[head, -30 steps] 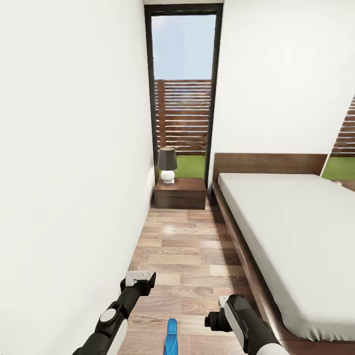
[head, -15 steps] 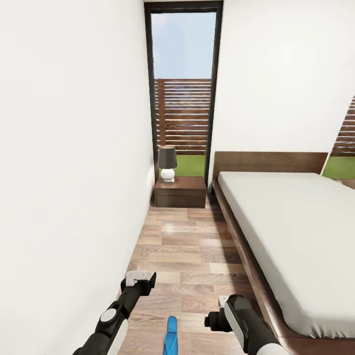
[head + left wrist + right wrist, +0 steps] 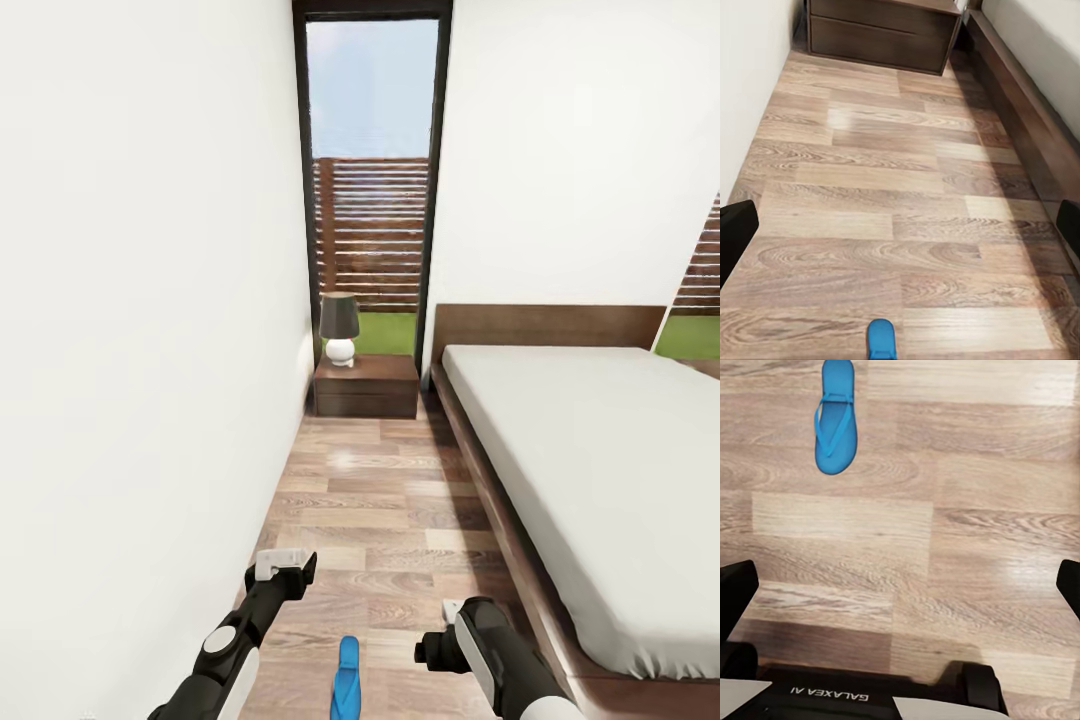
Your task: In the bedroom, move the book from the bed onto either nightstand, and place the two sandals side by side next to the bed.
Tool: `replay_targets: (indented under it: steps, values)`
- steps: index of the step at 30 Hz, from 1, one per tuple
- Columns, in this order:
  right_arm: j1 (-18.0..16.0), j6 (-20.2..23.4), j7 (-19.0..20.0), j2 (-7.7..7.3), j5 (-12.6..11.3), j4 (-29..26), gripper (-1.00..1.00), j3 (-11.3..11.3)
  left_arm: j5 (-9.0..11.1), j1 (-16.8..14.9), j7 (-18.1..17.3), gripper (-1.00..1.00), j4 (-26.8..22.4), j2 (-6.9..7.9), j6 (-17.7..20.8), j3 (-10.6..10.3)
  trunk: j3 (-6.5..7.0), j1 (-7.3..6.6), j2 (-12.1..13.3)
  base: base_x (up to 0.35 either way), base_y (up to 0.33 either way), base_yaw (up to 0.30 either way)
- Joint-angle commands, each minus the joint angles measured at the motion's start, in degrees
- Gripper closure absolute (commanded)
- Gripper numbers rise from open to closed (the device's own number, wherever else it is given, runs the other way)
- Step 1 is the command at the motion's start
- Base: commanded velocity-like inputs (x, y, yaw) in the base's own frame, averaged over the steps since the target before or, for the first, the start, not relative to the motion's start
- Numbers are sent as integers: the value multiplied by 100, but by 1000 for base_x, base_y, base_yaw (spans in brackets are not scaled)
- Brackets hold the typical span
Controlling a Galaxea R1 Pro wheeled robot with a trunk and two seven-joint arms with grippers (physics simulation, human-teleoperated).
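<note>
One bright blue sandal [image 3: 346, 680] lies on the wood floor between my two arms, heel pointing toward the nightstand [image 3: 366, 388]. In the right wrist view the sandal [image 3: 836, 416] lies whole, well beyond the open right gripper [image 3: 902, 585]. The left wrist view catches just the sandal's heel [image 3: 881, 339], with the left gripper [image 3: 902, 229] open above bare planks. In the head view the left gripper [image 3: 283, 568] and the right gripper [image 3: 432, 648] hover low and hold nothing. The bed [image 3: 600, 460] runs along the right with a bare grey mattress. The book is out of view.
A white wall [image 3: 150, 350] closes the aisle on the left. A small lamp [image 3: 339, 328] stands on the nightstand, in front of a tall window [image 3: 372, 170]. The floor aisle [image 3: 380, 500] runs between wall and bed base. My own base [image 3: 870, 690] shows in the right wrist view.
The whole head picture has shifted slightly upward, so the camera has moved. Both arms keep the same pose and the sandal lies where it was.
</note>
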Motion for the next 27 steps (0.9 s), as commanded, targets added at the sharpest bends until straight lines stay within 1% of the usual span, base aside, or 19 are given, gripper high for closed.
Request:
replay_targets:
  steps: [1, 27]
  values:
    - [-3, 25, -2, 3, -3, -8, -100, -12, 60, -2, 0, -100, -9, 1, 32, -4, -25, 22, -45, 0, 0, 0]
    - [0, 25, -2, -1, -2, -8, -100, -12, 61, -2, -9, -100, -9, 1, 33, -7, -491, 593, -1088, 0, 0, 0]
